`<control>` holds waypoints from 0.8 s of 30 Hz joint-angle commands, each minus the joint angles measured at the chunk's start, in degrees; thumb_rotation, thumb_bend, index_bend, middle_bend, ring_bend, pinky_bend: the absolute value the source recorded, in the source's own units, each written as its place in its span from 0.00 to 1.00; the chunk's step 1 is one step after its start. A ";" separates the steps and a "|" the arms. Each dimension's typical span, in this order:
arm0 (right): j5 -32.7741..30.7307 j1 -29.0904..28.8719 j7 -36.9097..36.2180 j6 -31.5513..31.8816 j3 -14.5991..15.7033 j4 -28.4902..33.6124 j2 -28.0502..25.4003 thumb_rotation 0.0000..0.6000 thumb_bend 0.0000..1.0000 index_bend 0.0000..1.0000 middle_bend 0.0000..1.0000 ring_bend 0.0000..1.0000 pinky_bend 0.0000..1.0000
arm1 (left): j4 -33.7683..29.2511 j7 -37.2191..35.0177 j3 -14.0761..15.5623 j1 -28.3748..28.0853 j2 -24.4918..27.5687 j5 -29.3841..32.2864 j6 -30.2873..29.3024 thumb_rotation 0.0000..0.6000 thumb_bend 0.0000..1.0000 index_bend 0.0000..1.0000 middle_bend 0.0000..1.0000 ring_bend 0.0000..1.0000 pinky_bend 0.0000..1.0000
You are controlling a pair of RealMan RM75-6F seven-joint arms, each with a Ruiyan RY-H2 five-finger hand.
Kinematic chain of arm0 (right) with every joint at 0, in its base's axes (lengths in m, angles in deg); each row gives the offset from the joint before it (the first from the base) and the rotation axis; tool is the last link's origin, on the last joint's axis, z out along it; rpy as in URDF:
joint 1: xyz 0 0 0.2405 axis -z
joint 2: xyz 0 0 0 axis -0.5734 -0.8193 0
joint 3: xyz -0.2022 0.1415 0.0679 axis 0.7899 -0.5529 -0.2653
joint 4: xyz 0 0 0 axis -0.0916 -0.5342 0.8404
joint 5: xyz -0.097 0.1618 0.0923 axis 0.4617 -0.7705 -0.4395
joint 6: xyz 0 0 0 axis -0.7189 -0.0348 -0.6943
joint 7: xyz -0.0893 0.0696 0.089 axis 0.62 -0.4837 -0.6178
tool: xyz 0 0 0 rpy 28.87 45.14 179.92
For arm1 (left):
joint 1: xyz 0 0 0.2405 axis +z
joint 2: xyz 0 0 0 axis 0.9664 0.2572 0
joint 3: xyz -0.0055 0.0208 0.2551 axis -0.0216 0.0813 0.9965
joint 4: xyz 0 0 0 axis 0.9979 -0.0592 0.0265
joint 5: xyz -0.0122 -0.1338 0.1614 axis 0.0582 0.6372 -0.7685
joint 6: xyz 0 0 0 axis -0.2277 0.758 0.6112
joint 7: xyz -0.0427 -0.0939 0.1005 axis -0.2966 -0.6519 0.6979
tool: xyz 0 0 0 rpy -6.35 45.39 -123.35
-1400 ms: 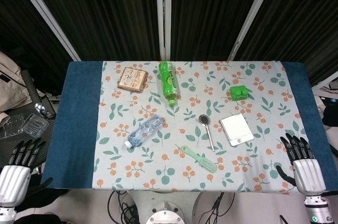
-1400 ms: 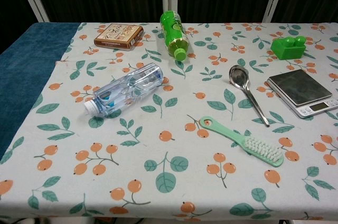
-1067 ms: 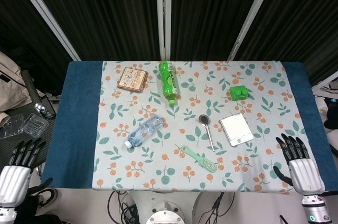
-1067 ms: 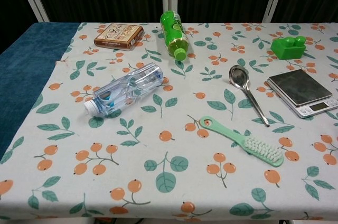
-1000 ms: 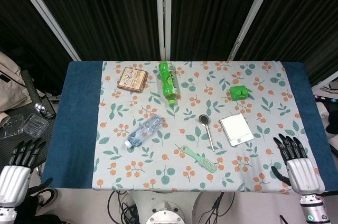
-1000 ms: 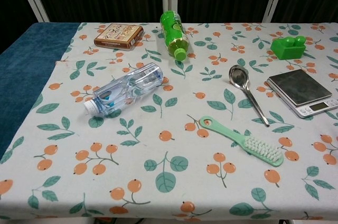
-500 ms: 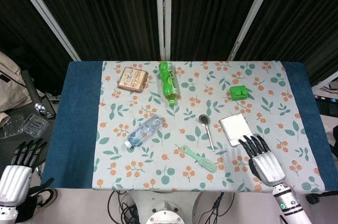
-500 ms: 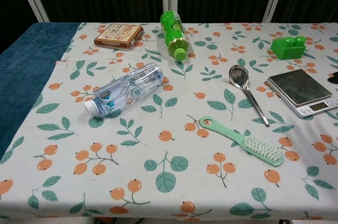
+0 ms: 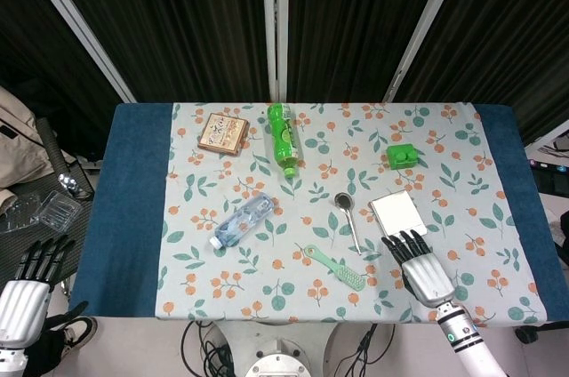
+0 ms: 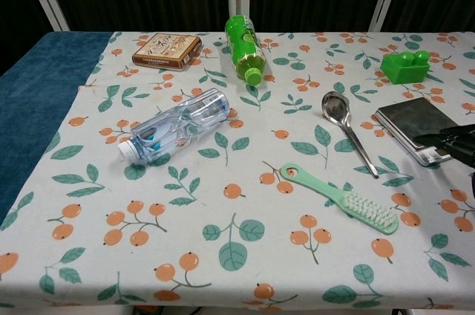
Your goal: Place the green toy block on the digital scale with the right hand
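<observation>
The green toy block sits on the floral cloth at the far right, studs up. The digital scale lies just in front of it, its pan bare. My right hand hovers open with fingers spread over the scale's near edge, covering its display; the block is well beyond the fingertips. My left hand hangs open off the table's near-left corner, holding nothing.
A metal spoon and a mint-green brush lie left of the scale. A clear water bottle, a green bottle and a small brown box lie further left and back.
My right hand has swept left and forward from the table's near-right corner to the scale's near edge. The block, the scale and my left hand have stayed put.
</observation>
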 commanded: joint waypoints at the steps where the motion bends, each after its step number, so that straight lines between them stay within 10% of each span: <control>1: -0.18 -0.10 0.12 -0.12 0.16 -0.14 0.22 1.00 0.93 0.00 0.14 0.00 0.00 | 0.04 -0.10 -0.02 0.01 0.00 0.07 -0.02 1.00 0.06 0.03 0.03 0.00 0.00; 24: -2.25 -0.49 0.17 -0.21 0.43 -0.61 0.71 1.00 0.93 0.00 0.17 0.00 0.00 | -0.24 0.59 0.18 0.11 -0.05 0.13 0.11 1.00 0.06 0.03 0.03 0.00 0.00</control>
